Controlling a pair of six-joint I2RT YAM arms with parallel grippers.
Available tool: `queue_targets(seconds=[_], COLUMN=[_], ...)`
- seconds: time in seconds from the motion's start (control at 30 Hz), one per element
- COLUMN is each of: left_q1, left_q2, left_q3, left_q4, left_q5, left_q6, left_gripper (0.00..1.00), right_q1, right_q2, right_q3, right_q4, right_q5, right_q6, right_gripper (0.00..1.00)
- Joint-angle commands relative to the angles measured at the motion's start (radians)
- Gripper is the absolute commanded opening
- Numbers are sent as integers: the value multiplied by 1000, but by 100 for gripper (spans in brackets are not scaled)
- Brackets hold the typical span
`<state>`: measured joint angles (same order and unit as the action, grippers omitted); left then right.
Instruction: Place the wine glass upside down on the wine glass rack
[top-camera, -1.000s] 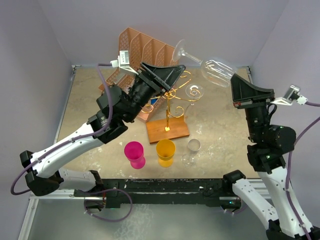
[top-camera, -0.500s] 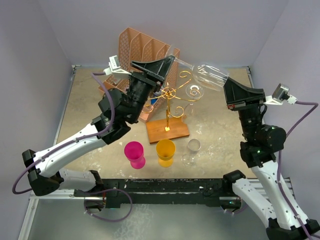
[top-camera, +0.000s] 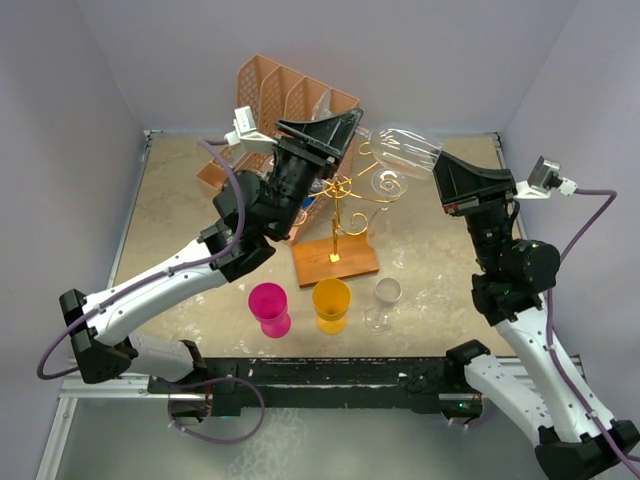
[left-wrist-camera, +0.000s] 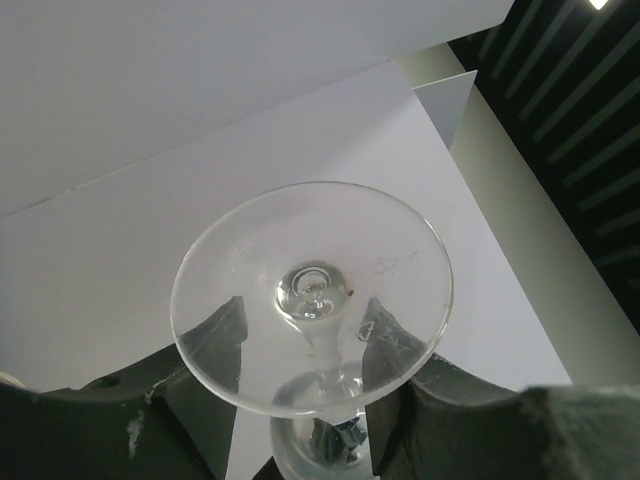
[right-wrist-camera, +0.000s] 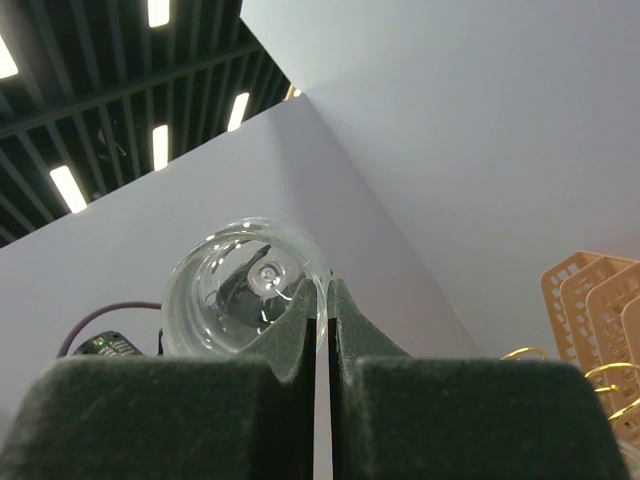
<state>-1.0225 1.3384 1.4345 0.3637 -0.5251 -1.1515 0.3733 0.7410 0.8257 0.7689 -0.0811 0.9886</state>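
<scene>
Wine glass (top-camera: 405, 148) pinched in right jaws, stem apparently between left jaws.

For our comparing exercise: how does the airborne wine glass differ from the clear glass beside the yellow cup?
The wine glass lies on its side in mid-air, rim pinched by the right gripper; the clear glass stands upright on the table. The wine glass looks bigger than the clear glass. Both are transparent.
</scene>
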Motion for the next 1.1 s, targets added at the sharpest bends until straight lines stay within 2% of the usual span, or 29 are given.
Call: queue_targets(seconds=[0.0, 0.17, 0.27, 0.3, 0.37, 0.4, 0.47, 0.53, 0.57, 0.63, 0.8, 0.93, 1.07], left_q1=[-2, -2, -2, -2, -2, -2, -2, -2, -2, -2, -2, -1, -2], left_q2=[10, 10, 8, 5, -6, -14, -36, -60, -73, -98, -152, -170, -182], left_q3=[51, 47, 37, 34, 25, 22, 20, 24, 31, 48, 61, 65, 64], left_q4=[87, 101, 120, 126, 133, 131, 116, 100, 85, 40, -3, -18, -34], left_q5=[19, 20, 33, 36, 37, 36, 28, 16, 13, 0, -16, 51, 147], left_q6=[-25, -17, -7, 1, 25, 41, 87, 151, 185, 256, 458, 693, 907], left_gripper=[39, 20, 2, 0, 0, 0, 0, 0, 0, 0, 0, 0, 0], right_q1=[19, 33, 35, 35, 35, 35, 35, 35, 34, 35, 35, 35, 35], right_q2=[-4, -3, 3, 2, -1, -5, -11, -20, -25, -37, -52, -15, 34], right_q3=[2, 0, 4, 7, 27, 42, 70, 127, 145, 172, 252, 376, 472], right_q4=[137, 133, 115, 102, 38, -9, -124, -248, -302, -389, -612, -810, -906], right_q5=[-55, -109, -149, -155, -149, -137, -98, -44, -25, 15, 49, -4, -64], right_q6=[21, 11, 7, 3, -18, -28, -50, -70, -89, -113, -225, -320, -396], right_gripper=[0, 0, 0, 0, 0, 7, 33, 51, 55, 59, 63, 63, 71])
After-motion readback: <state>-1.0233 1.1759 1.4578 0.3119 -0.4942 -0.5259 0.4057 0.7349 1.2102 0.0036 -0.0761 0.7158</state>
